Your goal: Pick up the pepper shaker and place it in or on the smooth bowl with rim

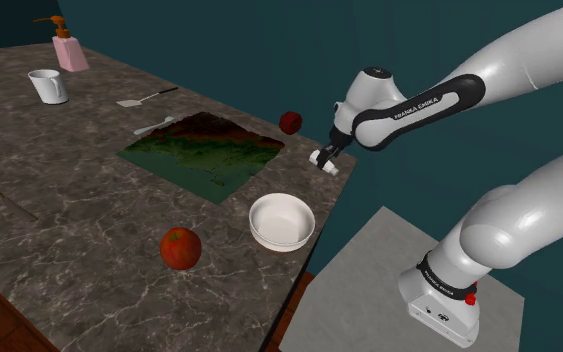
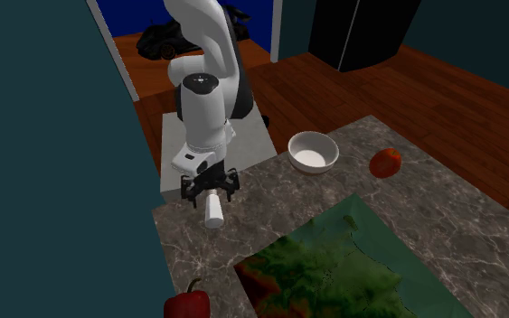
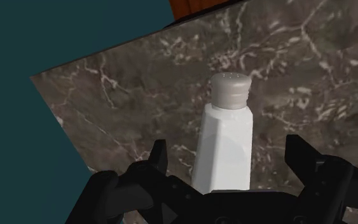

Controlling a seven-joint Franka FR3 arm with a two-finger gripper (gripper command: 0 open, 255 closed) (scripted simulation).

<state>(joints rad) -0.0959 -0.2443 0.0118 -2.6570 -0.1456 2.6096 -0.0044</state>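
The pepper shaker [image 3: 227, 133] is being bracketed by the gripper [image 2: 211, 191] near the corner of the marble counter [image 3: 120, 102] closest to the stand. The jaws are being presented wide apart. In the wrist view a strip of counter is being shown between each black finger [image 3: 159, 159] and the shaker's body, so it is being judged that nothing is clasped yet. This wide stance is being read as clearance, so that the body can be centred between the pads before any closing. The shaker's base is being hidden by the hand, so it cannot be told whether it is resting on the counter. The white rimmed bowl [image 2: 315, 167] is being left mouth-up and empty near the same counter edge, apart from the shaker, which is being judged an easy target to lower into. The shaker is being shown as a tall, narrow white body with flat facets, widening slightly toward the base and topped by a rounded grey cap dotted with small holes. The facets are being judged good flat faces for gripping, though so slender a shape is being judged prone to tipping.
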